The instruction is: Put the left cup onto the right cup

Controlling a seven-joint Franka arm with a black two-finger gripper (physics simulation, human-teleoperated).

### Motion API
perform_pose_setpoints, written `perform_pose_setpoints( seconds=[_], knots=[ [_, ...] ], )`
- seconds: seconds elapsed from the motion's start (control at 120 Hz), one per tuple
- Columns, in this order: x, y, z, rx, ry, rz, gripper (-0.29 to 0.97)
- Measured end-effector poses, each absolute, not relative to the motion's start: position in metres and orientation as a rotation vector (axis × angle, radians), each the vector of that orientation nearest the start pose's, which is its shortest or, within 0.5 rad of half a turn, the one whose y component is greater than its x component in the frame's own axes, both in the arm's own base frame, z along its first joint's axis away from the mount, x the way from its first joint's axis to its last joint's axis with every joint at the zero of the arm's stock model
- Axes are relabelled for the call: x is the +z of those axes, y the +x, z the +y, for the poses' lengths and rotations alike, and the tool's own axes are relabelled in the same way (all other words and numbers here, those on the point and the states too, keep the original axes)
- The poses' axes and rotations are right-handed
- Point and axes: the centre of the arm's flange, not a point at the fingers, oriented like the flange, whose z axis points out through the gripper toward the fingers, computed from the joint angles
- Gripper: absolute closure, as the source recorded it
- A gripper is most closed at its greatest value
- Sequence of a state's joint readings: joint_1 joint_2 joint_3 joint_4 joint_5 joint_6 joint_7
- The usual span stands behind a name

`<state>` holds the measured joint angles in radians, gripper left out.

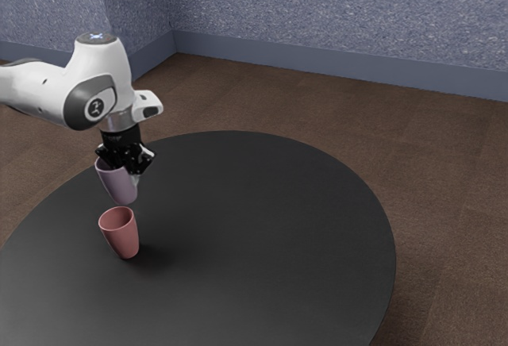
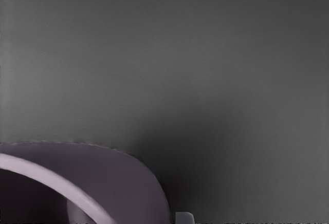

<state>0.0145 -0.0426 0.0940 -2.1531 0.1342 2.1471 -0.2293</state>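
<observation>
Black two-finger gripper [image 1: 127, 165] at the end of a white arm [image 1: 71, 92], pointing down over the pink cup [image 1: 119, 232]. Fingers drawn in on a lilac cup [image 1: 117, 185], pinching its wall near the rim from two sides.

Lilac cup held in the air, directly above the pink cup. Tilted, with the mouth turned up toward the gripper and the exterior view's left, and the tapered base aimed down at the pink cup's mouth. Narrow gap between that base and the pink rim, so close but apart.

In the wrist view, lilac cup [image 2: 77, 183] seen from above at the hand: pale curved rim, smooth lilac outer wall, shadowed hollow inside. Contents of that hollow too dark to tell.

Pink cup standing mouth up on the round black table [image 1: 262, 227], leaning slightly, wider at the rim than at the foot. Inside its mouth, plain pink inner wall. Soft shadow on the tabletop just beside its foot, toward the exterior view's right.

Table surface [image 2: 180, 70] matt and dark grey behind the lilac cup in the wrist view. Table edge curving well away from the pink cup toward the exterior view's right.

Beyond the table, brown carpeted floor [image 1: 397, 140], then a blue-grey speckled wall [image 1: 317, 5] with a darker skirting strip at its foot.
</observation>
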Motion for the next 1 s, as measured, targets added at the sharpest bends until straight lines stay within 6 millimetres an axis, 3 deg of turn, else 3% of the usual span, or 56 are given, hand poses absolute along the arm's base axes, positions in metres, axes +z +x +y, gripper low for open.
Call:
perform_pose_setpoints(
  seconds=[1.0],
  knots=[
    [0.412,0.51,0.066,0.044,-2.991,-0.48,0.78]
  ],
)
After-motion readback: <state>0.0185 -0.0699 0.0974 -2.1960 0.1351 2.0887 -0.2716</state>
